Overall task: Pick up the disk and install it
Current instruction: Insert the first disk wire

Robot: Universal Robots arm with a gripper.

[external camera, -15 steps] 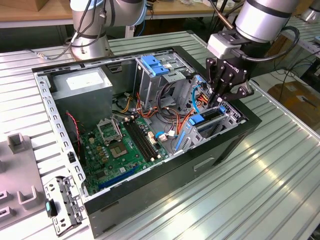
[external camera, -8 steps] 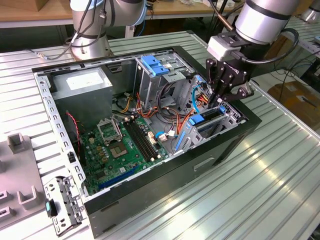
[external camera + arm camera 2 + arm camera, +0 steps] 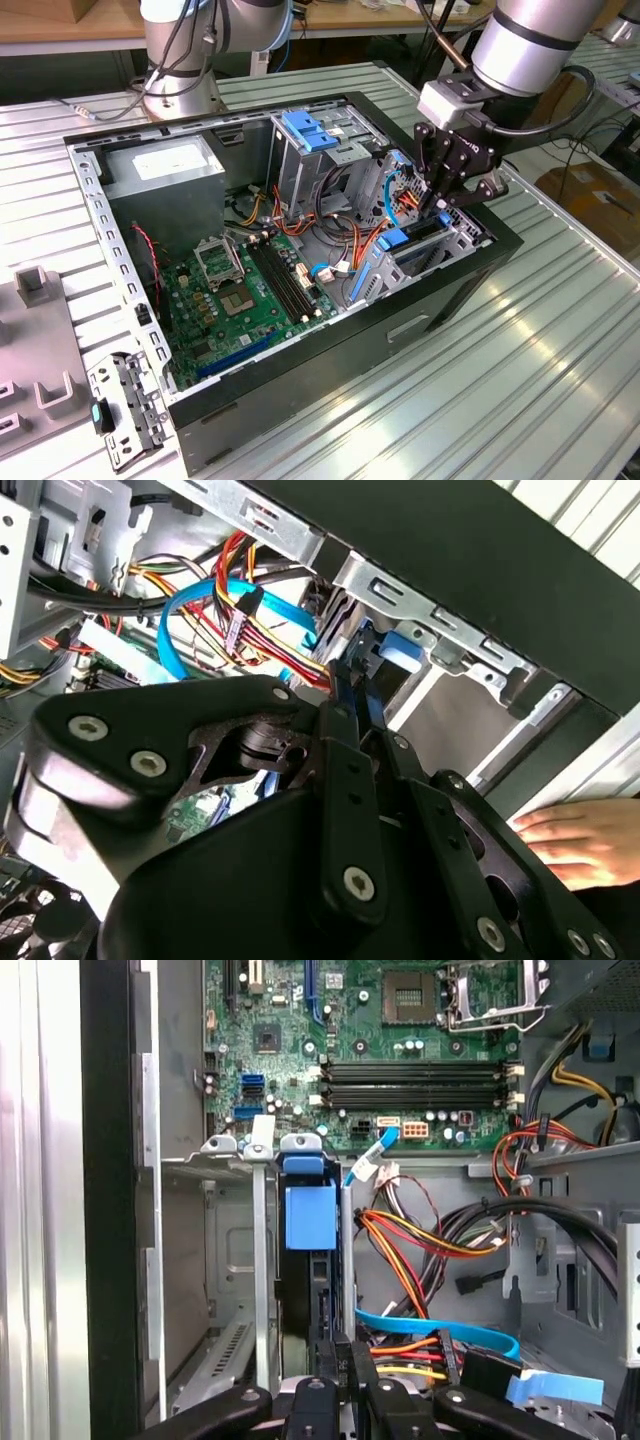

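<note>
Now, the open computer case [image 3: 430, 300] lies on its side on the ribbed metal desk [image 3: 560, 380], its inside facing up. Arm reaches in from the exterior view's right; the gripper [image 3: 440, 196] hangs over the drive bay [image 3: 455, 245] at the case's corner on that side.

Disk [image 3: 412, 240] stands on edge in that bay, slotted between the metal bay walls. Its long axis runs along the bay, from the gripper end toward the green circuit board [image 3: 235, 300]. Blue handle end [image 3: 310, 1215] points to the board; in the first wrist view the blue tab sits just short of the bay's front rail, the dark body of the disk [image 3: 318, 1295] running back from it to the gripper [image 3: 345, 1355].

Gripper fingers pressed close on the disk's thin top edge, pinching it at the end away from the board. In the second wrist view the black fingers [image 3: 350, 695] meet around a blue strip of the disk's frame [image 3: 372, 708], gripper [image 3: 352, 675] tip low inside the bay.

Beside the bay: a tangle of red, orange and yellow wires [image 3: 410, 1245] and a flat blue cable [image 3: 440, 1330]. Tall silver cage with blue latch [image 3: 308, 130] stands further in, grey box with white label [image 3: 165, 165] at the far corner.

A person's hand [image 3: 585, 835] is a little way off from the case, seen in the second wrist view.
</note>
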